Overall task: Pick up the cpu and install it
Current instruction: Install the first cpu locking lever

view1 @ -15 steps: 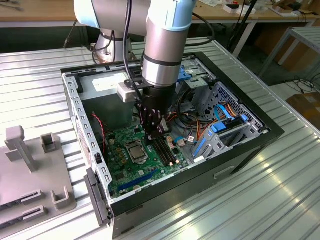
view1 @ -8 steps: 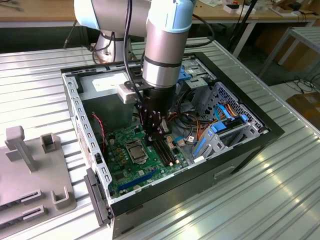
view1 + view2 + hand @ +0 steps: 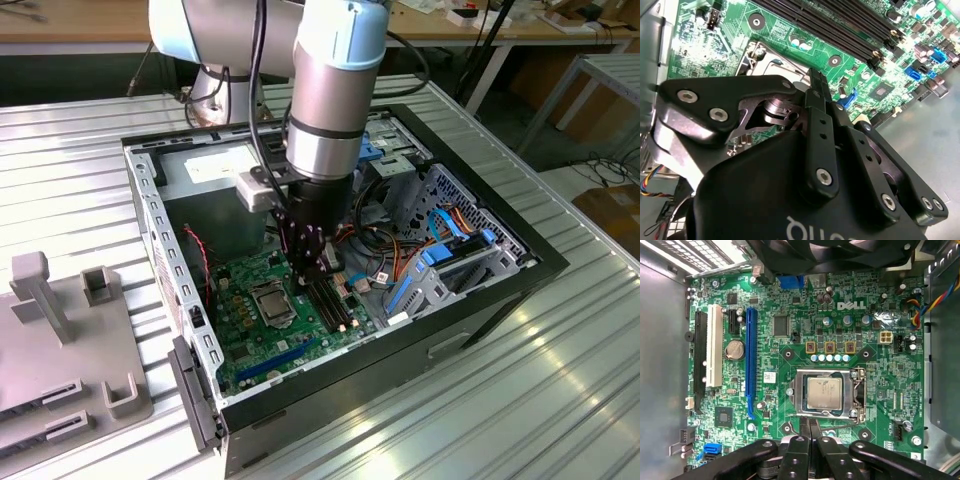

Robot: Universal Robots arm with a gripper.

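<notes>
Clear above cpu (image 3: 823, 392); memory slots (image 3: 329, 304) beside; case walls (image 3: 150, 215) around.

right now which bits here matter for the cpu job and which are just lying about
In the job:
- cpu, sitting in the socket frame
- gripper, fingers together, holding nothing, just beside the socket
- green motherboard

Lying about:
- memory slots
- blue expansion slot
- coin battery
- grey fixture outside the case

The arm (image 3: 325, 90) reaches straight down, its tool (image 3: 312, 268) with fingers pressed together.
</notes>
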